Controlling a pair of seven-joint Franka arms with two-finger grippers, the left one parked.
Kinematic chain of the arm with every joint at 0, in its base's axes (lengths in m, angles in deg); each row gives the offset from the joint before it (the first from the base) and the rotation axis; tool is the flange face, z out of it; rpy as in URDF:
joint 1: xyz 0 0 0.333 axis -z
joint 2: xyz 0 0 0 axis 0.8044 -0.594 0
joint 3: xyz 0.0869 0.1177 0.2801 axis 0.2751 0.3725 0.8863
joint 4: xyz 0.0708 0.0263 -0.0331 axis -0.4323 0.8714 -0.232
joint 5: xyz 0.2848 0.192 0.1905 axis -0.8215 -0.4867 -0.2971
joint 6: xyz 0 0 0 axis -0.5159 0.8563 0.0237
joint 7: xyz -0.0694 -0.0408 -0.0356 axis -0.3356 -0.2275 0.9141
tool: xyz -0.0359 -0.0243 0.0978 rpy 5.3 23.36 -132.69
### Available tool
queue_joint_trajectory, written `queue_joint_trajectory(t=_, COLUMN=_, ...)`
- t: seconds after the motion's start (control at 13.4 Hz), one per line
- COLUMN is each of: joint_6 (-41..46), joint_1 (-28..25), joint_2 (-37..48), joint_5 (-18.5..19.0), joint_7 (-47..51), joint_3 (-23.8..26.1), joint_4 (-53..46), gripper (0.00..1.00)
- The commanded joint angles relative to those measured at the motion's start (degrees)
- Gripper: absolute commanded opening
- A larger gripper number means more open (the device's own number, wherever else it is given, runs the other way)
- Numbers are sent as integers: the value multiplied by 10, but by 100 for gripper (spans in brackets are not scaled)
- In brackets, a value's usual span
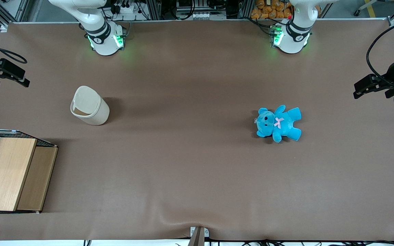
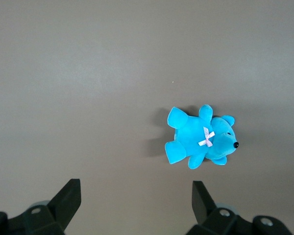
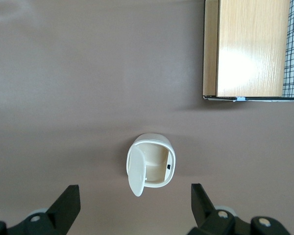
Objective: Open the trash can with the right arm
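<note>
In the front view the wooden box [image 1: 12, 174] is cut off by the left edge of the frame at the lower left, its mesh side only partly seen, and the right arm's gripper [image 1: 3, 73] pokes in from the upper left edge with most of the arm out of frame; its fingers cannot be told apart here. The trash can [image 1: 90, 105] stands on the brown table [image 1: 190, 153] in the left half of the frame, its lid swung up, its inside mostly hidden. A blue teddy [image 1: 279, 123] lies well apart from it, toward the parked arm's end. In the left wrist view only the teddy [image 2: 201, 139] on bare table shows. In the right wrist view the gripper [image 3: 134, 205] hangs off to the side of the trash can [image 3: 152, 164], fingers [image 3: 68, 203] spread wide, holding and touching nothing; the lid stands open, the hollow partly shadowed, and the wooden box [image 3: 247, 49] is cropped by the frame edge.
</note>
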Motion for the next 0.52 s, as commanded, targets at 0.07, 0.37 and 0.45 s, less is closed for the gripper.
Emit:
queue_joint_trajectory(t=0.07, joint_6=0, joint_1=-1, joint_2=4, joint_5=12, joint_7=-8, joint_3=1, joint_4=-8, gripper=100)
queue_joint_trajectory(t=0.37, joint_6=8, joint_1=-2, joint_2=3, joint_5=12, joint_7=-8, joint_3=1, joint_4=-16, gripper=100)
queue_joint_trajectory(t=0.45, joint_6=12, joint_1=-2, joint_2=3, joint_5=12, joint_7=-8, joint_3=1, joint_4=-16, gripper=100)
